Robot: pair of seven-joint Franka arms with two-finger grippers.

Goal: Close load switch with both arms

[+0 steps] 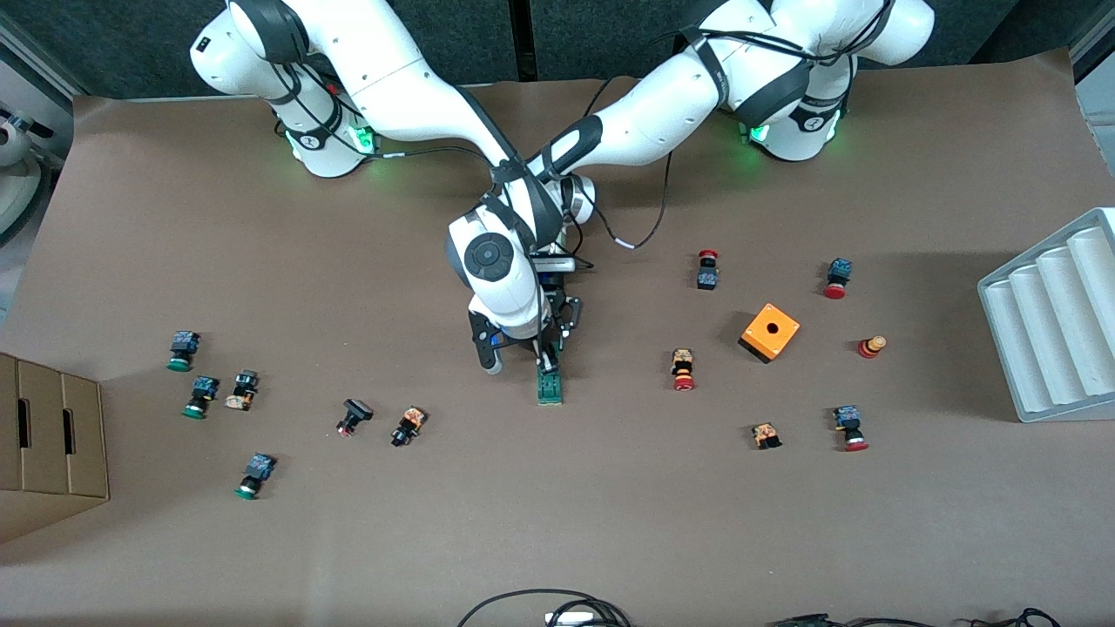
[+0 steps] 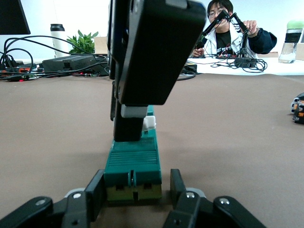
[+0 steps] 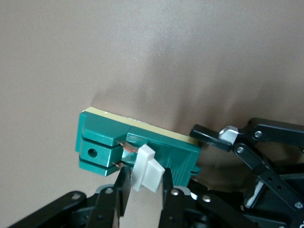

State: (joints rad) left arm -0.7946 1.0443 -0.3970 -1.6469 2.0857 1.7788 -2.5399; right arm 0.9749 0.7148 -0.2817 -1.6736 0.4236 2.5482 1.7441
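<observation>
The load switch, a slim green block, lies on the brown table near its middle. Its white tab stands up from the top. My right gripper comes down from above, with its fingers part open on both sides of the tab. My left gripper sits low at the switch's end farther from the front camera. Its fingers stand open on either side of that end, with a gap on one side. In the left wrist view the right gripper hides part of the switch's top.
An orange cube with a hole and several red-capped push-buttons lie toward the left arm's end. Green-capped push-buttons lie toward the right arm's end. A grey ribbed tray and a cardboard box stand at the table's ends.
</observation>
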